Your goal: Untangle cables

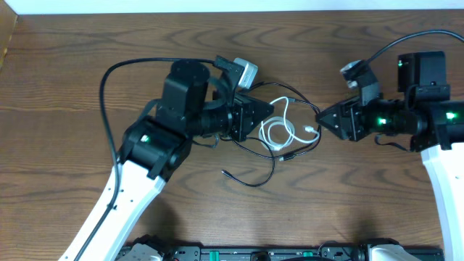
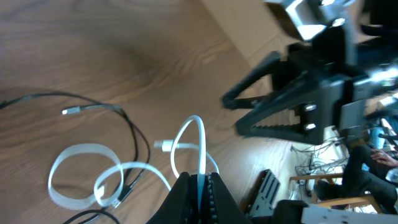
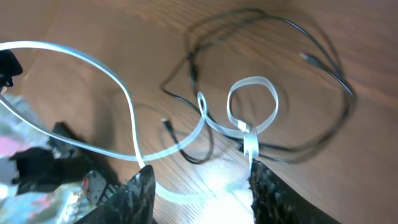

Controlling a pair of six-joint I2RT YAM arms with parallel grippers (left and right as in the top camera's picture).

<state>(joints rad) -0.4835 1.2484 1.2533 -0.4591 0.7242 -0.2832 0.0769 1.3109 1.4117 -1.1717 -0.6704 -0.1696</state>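
Note:
The white cable (image 1: 279, 132) lies looped on the wooden table between my two grippers, with the thin black cable (image 1: 308, 105) looped around and under it. My left gripper (image 1: 268, 114) is shut on a strand of the white cable (image 2: 186, 134), which rises from its closed jaws (image 2: 201, 186). The black cable (image 2: 93, 107) runs to the left, its small plug end showing. My right gripper (image 1: 322, 119) is open (image 3: 202, 186), high over the table, with a white cable (image 3: 252, 102) strand passing between its fingers. The black cable (image 3: 323, 56) loops beyond. The right gripper (image 2: 261, 115) faces the left one.
The thick black arm wire (image 1: 107, 87) arcs over the table at the left. The table's far edge (image 1: 217, 11) runs along the top. In the left wrist view the table edge (image 2: 239, 56) shows, with equipment and wires beyond.

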